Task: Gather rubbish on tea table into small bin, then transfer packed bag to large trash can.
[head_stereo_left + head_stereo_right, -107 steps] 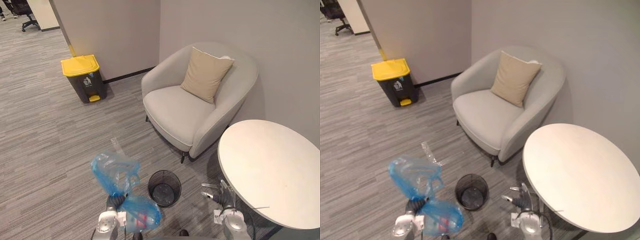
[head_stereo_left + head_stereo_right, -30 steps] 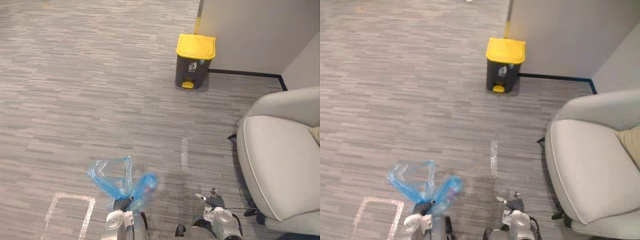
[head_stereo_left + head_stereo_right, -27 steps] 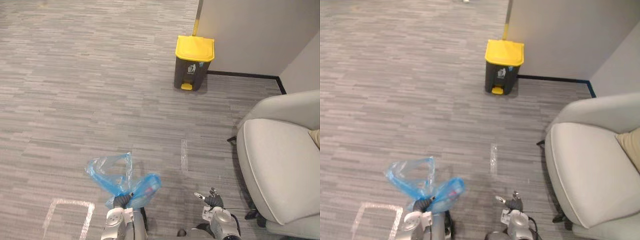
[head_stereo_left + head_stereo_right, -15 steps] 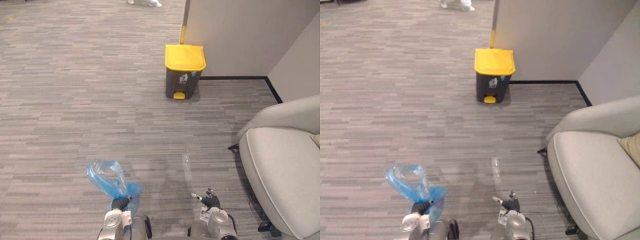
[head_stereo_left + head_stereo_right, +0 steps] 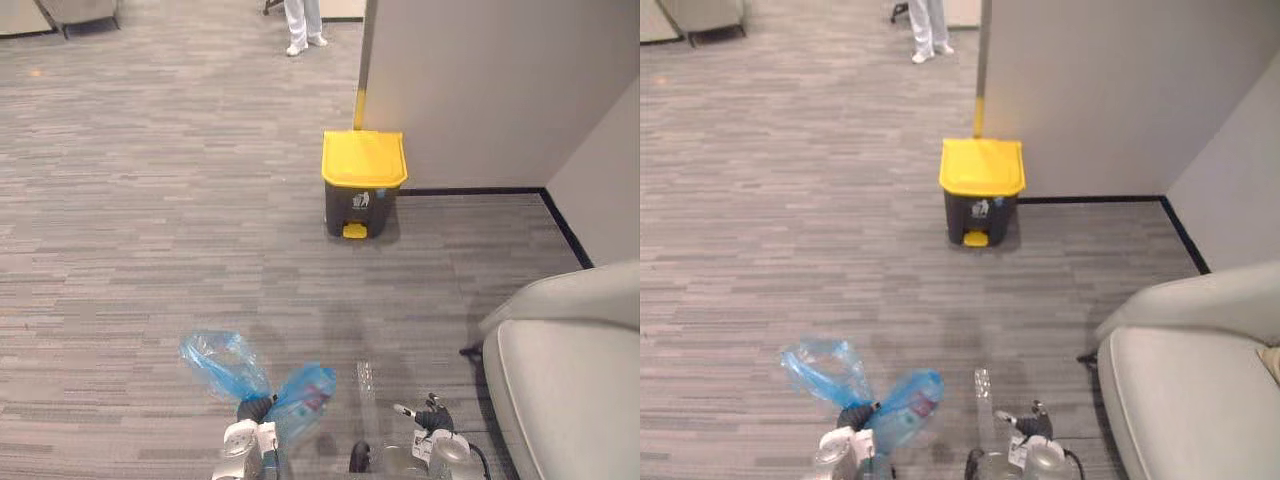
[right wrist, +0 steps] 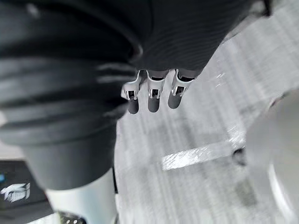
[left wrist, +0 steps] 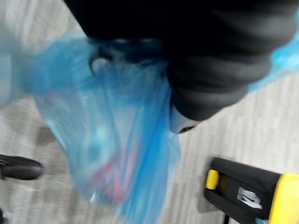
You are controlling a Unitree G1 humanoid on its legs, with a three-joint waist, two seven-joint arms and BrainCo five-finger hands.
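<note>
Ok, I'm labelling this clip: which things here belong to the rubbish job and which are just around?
Job: translucent blue plastic bag of rubbish, gripped in the left hand; dark pedal bin with yellow lid.
Just around: pale grey upholstered armchair; a person's white-trousered legs; idle right hand.

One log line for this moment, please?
left robot hand: shut on translucent blue plastic rubbish bag | right robot hand: open, empty | yellow-lidded dark bin: ahead, closed
</note>
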